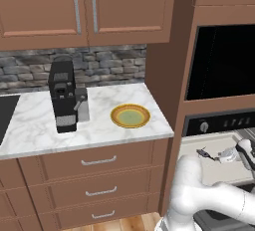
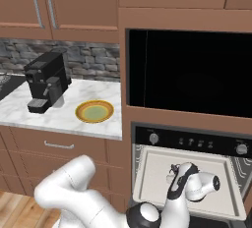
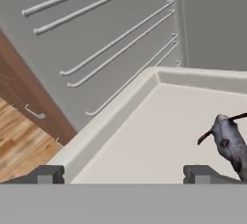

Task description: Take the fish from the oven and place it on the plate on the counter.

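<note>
One fish point(image 3: 230, 143), one plate point(image 1: 130, 115), one coffee machine point(image 1: 64, 95), so nothing is getting mixed up here. The fish is lying on the pale oven tray point(image 2: 162, 185), which is sticking out of the open oven point(image 2: 189, 143), and it looks to be sitting toward the tray's back edge, on the side nearest the counter. The gripper point(image 3: 123, 174) is hovering over that tray with its fingers spread wide and nothing between them. In the hand view the fish is sitting off to the right, just past the right fingertip point(image 3: 202, 174), not in the gap.

So the step in hand is looking like lining up for the grab. To do it well, the hand is probably needing to slide sideways until the fish's body is sitting squarely between the two tips, then drop straight down and close across the thick middle, not the thin tail. It's tiny and slender, so a sloppy close is likely just flicking it across the tray.

After that it's a lift clear of the tray rim and a swing over to the plate, which is waiting near the counter's point(image 1: 30, 130) front right corner, right beside the oven cabinet.
</note>
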